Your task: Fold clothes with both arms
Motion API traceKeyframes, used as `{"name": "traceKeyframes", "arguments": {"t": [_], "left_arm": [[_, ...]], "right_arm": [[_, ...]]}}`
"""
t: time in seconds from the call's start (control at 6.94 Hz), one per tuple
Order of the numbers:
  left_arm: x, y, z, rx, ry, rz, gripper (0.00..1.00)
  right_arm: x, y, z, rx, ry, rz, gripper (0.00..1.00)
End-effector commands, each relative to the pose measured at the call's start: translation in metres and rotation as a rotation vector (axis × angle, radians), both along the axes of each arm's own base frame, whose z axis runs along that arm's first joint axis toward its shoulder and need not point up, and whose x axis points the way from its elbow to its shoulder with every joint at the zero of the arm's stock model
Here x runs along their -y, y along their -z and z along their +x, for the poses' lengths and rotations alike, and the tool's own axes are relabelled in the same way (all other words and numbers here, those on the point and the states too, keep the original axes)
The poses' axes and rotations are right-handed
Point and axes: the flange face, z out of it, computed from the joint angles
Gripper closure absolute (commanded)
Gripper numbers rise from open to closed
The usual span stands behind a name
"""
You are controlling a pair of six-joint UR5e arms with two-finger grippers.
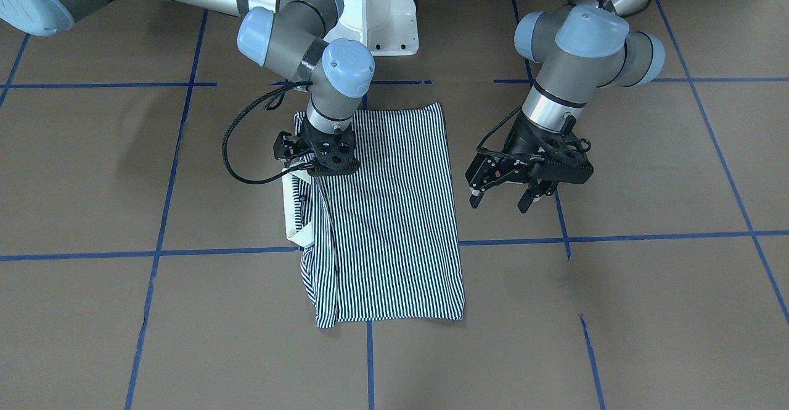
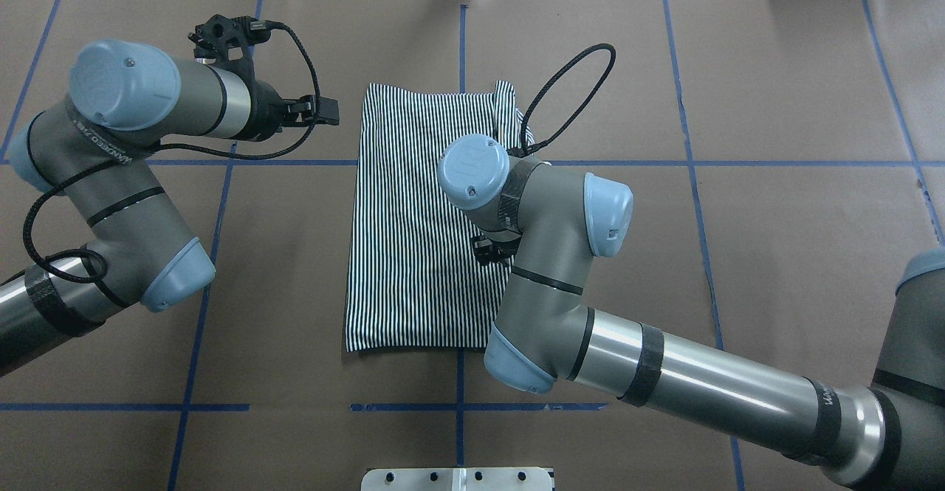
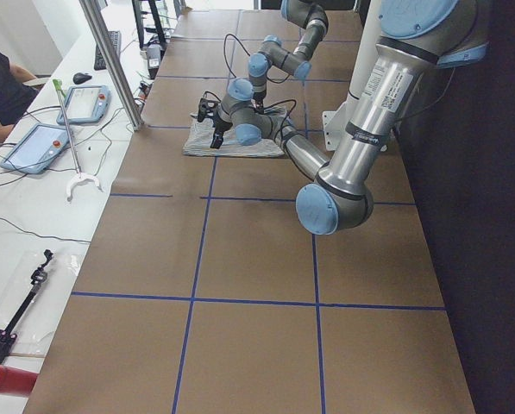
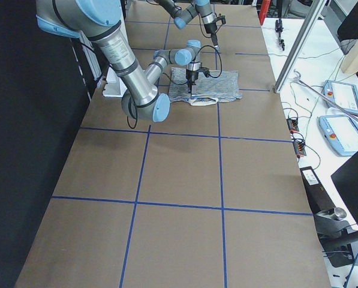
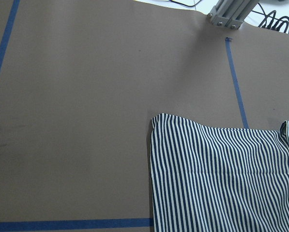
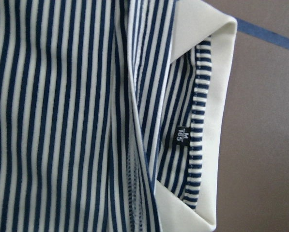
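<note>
— What is the black two-finger left gripper (image 1: 499, 201) doing?

— It is hanging released, with its fingers (image 1: 474, 197) standing wide apart and nothing between them. It is hovering over bare table just beside the shirt's long edge and is not touching the cloth.

— And the black right gripper (image 1: 327, 158)?

— It is pointing straight down onto the shirt, right next to the collar. Its own body is hiding its fingertips in every view, so I cannot tell whether it is clenching or released.

— Where is the shirt lying?

— The short-sleeved polo shirt with thin navy-and-white stripes (image 1: 394, 213) is lying flat, folded into a tall rectangle. It is sitting in the middle of the brown paper-covered table (image 1: 647, 311), crossing the blue tape grid lines (image 1: 216, 253). Its plain cream collar (image 1: 290, 213) is sticking out on the robot's right side. The right wrist camera is looking closely at that collar, and a small black label (image 6: 182, 137) with a white M is showing inside the neck.

— What is surrounding all that?

— The grey metal right arm (image 1: 320, 46) with light-blue joint caps is bending over the shirt's end nearest the robot. A looped black cable (image 1: 229, 145) is hanging from its wrist. The grey metal left arm (image 1: 579, 46) is reaching in from the other side. The white pedestal base (image 1: 376, 15) is standing behind the shirt, between the two arms.
</note>
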Motion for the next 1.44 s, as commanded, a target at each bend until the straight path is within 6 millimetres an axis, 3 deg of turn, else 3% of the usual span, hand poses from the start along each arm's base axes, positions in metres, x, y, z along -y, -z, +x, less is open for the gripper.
{"name": "traceKeyframes", "arguments": {"t": [0.0, 1.3], "left_arm": [[0.001, -0.003, 0.001, 0.004, 0.0, -0.004, 0.0], [0.002, -0.005, 0.004, 0.0, -0.001, -0.002, 0.0]], "right_arm": [[-0.003, -0.009, -0.002, -0.014, 0.008, -0.011, 0.0], [-0.008, -0.026, 0.014, -0.072, 0.026, -0.028, 0.0]]}}
